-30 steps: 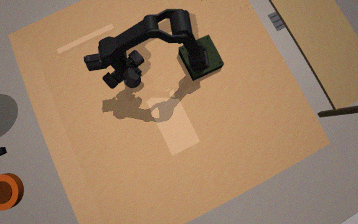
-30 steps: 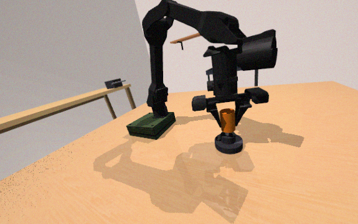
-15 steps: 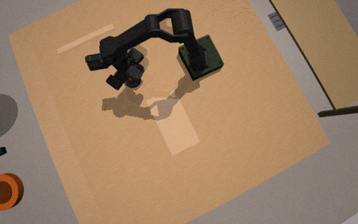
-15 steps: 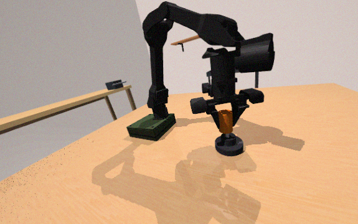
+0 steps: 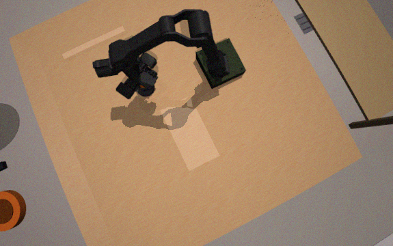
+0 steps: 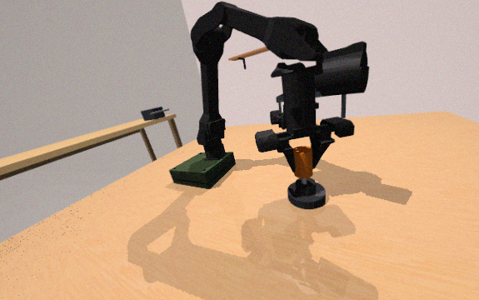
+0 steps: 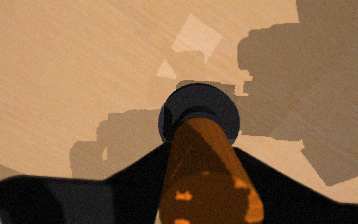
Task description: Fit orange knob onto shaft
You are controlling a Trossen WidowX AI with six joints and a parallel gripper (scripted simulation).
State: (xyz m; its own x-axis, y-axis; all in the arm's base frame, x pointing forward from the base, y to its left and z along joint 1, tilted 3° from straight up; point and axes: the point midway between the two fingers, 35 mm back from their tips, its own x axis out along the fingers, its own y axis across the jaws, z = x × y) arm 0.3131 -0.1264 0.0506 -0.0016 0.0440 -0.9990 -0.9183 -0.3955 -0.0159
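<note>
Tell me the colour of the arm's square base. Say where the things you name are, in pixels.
Dark green (image 5: 235, 51) (image 6: 187, 166); the exterior view shows it best.

The gripper (image 6: 304, 163) pinches the orange knob (image 6: 303, 162) just above the round pedestal (image 6: 306, 199) (a bit of silver shaft (image 6: 304, 181) peeks out between them). The black arm (image 6: 211, 87) stands on a green block (image 6: 189, 176) on the wooden table (image 6: 97, 233).
</note>
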